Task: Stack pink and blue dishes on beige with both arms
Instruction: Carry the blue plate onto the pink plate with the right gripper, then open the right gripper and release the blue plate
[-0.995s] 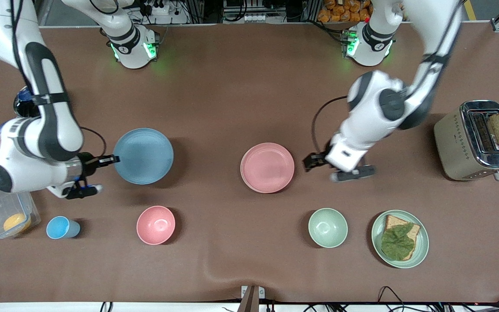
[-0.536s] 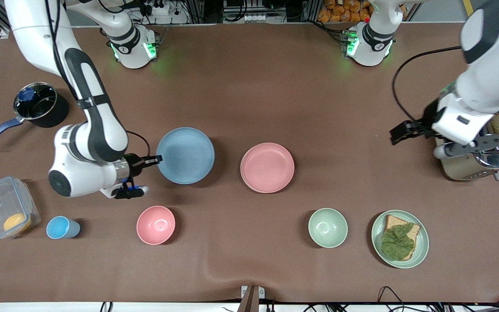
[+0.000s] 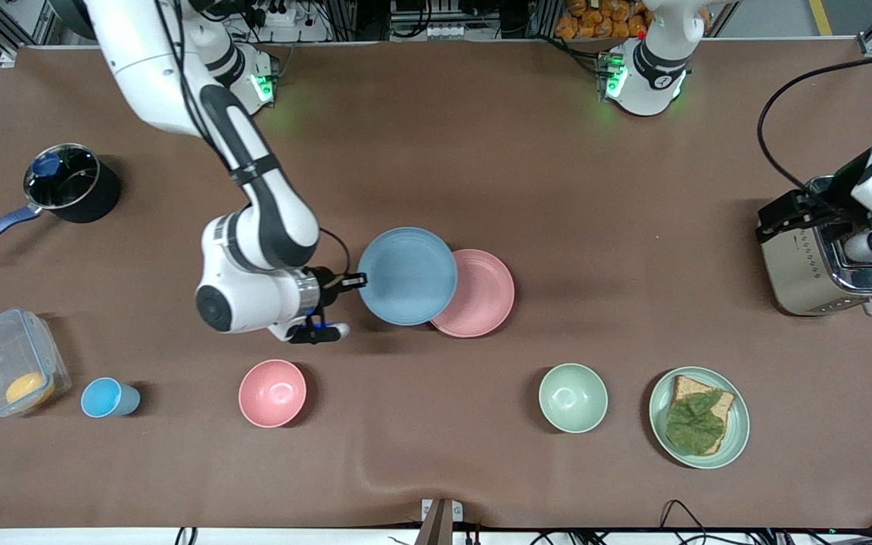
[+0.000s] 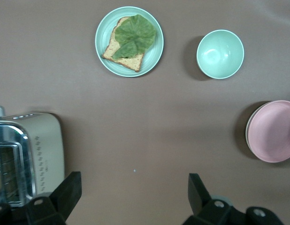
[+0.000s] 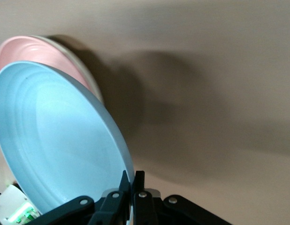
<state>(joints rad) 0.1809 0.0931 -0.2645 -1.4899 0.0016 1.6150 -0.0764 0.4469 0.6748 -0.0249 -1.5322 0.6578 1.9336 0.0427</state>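
Observation:
My right gripper (image 3: 360,281) (image 5: 134,180) is shut on the rim of the light blue plate (image 3: 408,276) (image 5: 56,140) and holds it tilted in the air. The blue plate overlaps the edge of the pale pink plate (image 3: 485,297) (image 5: 37,51) (image 4: 272,131) on the right arm's side. The pink plate lies on the cream-beige plate (image 5: 80,62), of which only a thin rim shows. My left gripper (image 3: 822,231) (image 4: 134,190) hangs open and empty over the toaster (image 3: 807,272) (image 4: 39,145).
Nearer the front camera stand a pink bowl (image 3: 272,392), a blue cup (image 3: 107,398), a green bowl (image 3: 573,397) and a green plate (image 3: 739,439) with bread and leaf. A pot (image 3: 71,182) and a clear container (image 3: 8,363) sit at the right arm's end.
My right arm carried the blue plate across the table until it overlaps the pink plate. My left arm drew away from the pink plate to over the toaster.

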